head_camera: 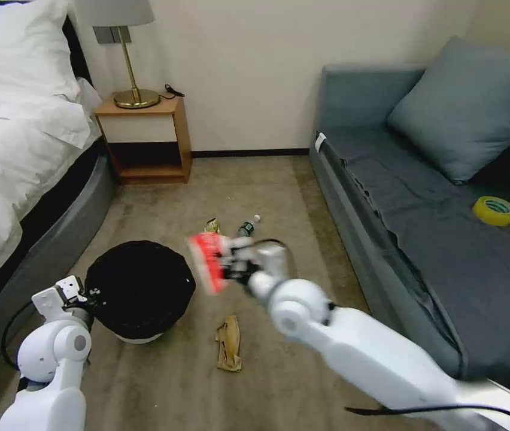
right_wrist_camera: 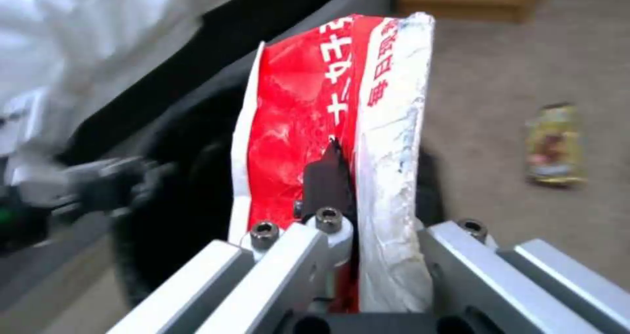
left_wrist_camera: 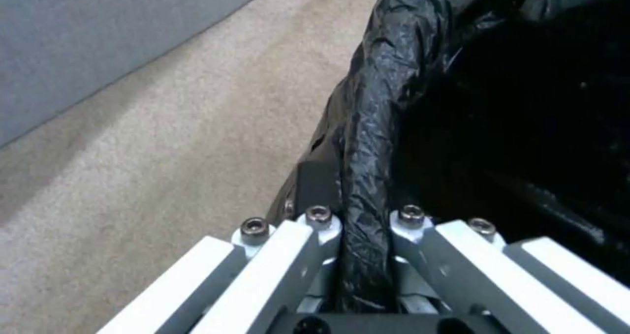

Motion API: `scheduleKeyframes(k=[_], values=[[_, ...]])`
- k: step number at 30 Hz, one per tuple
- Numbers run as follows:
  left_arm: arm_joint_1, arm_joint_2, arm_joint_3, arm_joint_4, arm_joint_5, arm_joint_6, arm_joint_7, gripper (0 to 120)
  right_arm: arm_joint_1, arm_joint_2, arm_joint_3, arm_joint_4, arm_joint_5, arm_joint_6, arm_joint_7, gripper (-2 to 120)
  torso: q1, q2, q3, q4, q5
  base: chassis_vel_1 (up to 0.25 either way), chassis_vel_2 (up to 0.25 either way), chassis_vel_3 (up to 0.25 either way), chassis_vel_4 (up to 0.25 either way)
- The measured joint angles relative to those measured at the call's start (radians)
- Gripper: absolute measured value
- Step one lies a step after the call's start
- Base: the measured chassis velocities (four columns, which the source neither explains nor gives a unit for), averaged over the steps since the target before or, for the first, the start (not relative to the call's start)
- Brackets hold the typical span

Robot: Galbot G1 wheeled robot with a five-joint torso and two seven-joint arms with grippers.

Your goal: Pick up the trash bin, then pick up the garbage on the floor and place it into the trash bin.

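One red-white wrapper [right_wrist_camera: 328, 127], red script unreadable

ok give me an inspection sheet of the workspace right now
surface: beige carpet, lightly worn
job's things: bin beside the bed; red wrapper held off the floor next to the bin; brown paper, snack wrapper, green bottle on the floor
clutter: yellow tape roll on the sofa
grippers: left gripper shut on the bin's rim; right gripper shut on the red wrapper
cables: black cord on the nightstand
surroundings: bed, nightstand with lamp, sofa
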Motion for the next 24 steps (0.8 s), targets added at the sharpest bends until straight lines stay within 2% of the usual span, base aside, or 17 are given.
scheduleKeyframes(k=[2, 13, 16, 18, 24], values=[[0.007, -0.005, 0.002, -0.009, 0.0, 0.0, 0.0, 3, 0.037, 0.058, -0.068, -0.062, -0.005, 0.012, 0.006, 0, 0.0, 0.0, 0.0, 0.0, 0.0002, 0.0, 0.0, 0.0, 0.0], [0.028, -0.019, 0.003, -0.035, -0.001, 0.0, -0.002, 3, 0.104, 0.162, -0.194, -0.279, -0.062, 0.07, 0.028, 0, 0.0, 0.0, 0.0, -0.0003, 0.0001, 0.0, 0.0, 0.0, 0.0], [0.03, -0.02, -0.001, -0.04, -0.002, 0.0, -0.003, 3, 0.103, 0.193, -0.209, -0.3, -0.072, 0.075, 0.044, 14, 0.0, 0.0, 0.0, -0.0002, 0.0002, 0.0, 0.0, 0.0, 0.0], [0.03, -0.019, -0.002, -0.042, -0.002, 0.0, -0.003, 3, 0.102, 0.194, -0.209, -0.296, -0.072, 0.075, 0.046, 17, 0.0, 0.0, 0.0, -0.0002, 0.0002, 0.0, 0.0, 0.0, 0.0], [0.031, -0.021, -0.003, -0.043, -0.004, 0.0, -0.004, 3, 0.095, 0.19, -0.197, -0.253, -0.07, 0.075, 0.052, 40, 0.0, 0.0, 0.0, -0.0003, 0.0003, 0.0, 0.0, 0.0, 0.0]])
